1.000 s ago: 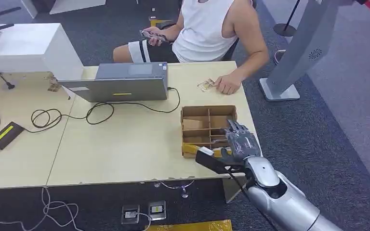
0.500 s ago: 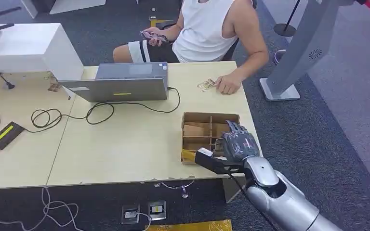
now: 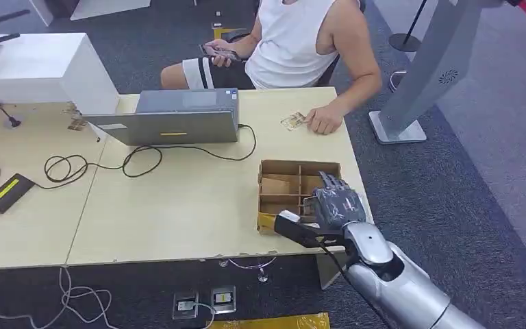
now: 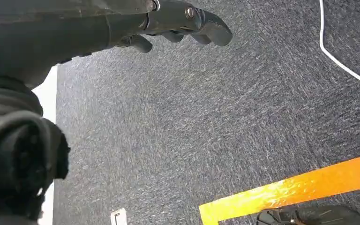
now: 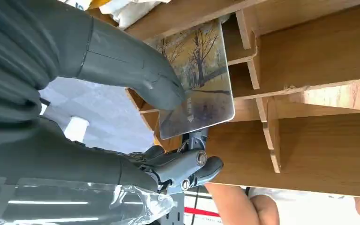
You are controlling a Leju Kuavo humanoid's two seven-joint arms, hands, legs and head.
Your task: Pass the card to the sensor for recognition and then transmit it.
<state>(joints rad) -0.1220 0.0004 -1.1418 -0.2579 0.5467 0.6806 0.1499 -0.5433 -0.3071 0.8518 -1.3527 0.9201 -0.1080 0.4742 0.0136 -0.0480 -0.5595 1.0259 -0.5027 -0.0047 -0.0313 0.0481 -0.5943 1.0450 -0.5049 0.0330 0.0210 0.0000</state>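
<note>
Right hand (image 3: 337,203) is at about the same height over the wooden divider box (image 3: 281,177) as a second ago, and from the head view I now see it sitting over the box's right-hand compartments, near the corner closest to me. On the right wrist view I see the thumb (image 5: 136,70) pressed on the face of the card (image 5: 198,77), darker fingers (image 5: 187,164) curled behind it, so my right hand is closed on the card in a pinch. Card has a printed picture of trees, and it sits partly inside a compartment slot with its free edge sticking out past the divider (image 5: 251,51). Box is open-topped, split by thin wooden partitions into several cells; the left cells look like they hold bare wood or flat brown pieces, can't tell contents for sure. Yellow item (image 3: 267,221) lies at the box's near-left corner. Box stands on the table (image 3: 178,205) near its right edge. Beyond the box a person (image 3: 294,41) sits at the far side, one hand resting on the table next to a second small card (image 3: 292,121). Left of the box are a laptop (image 3: 178,116) and a black cable (image 3: 144,157). Left hand (image 4: 178,21) hangs over dark carpet (image 4: 215,117), fingers apart and loosely extended, holding nothing. Orange floor strip (image 4: 300,185) runs under it.
</note>
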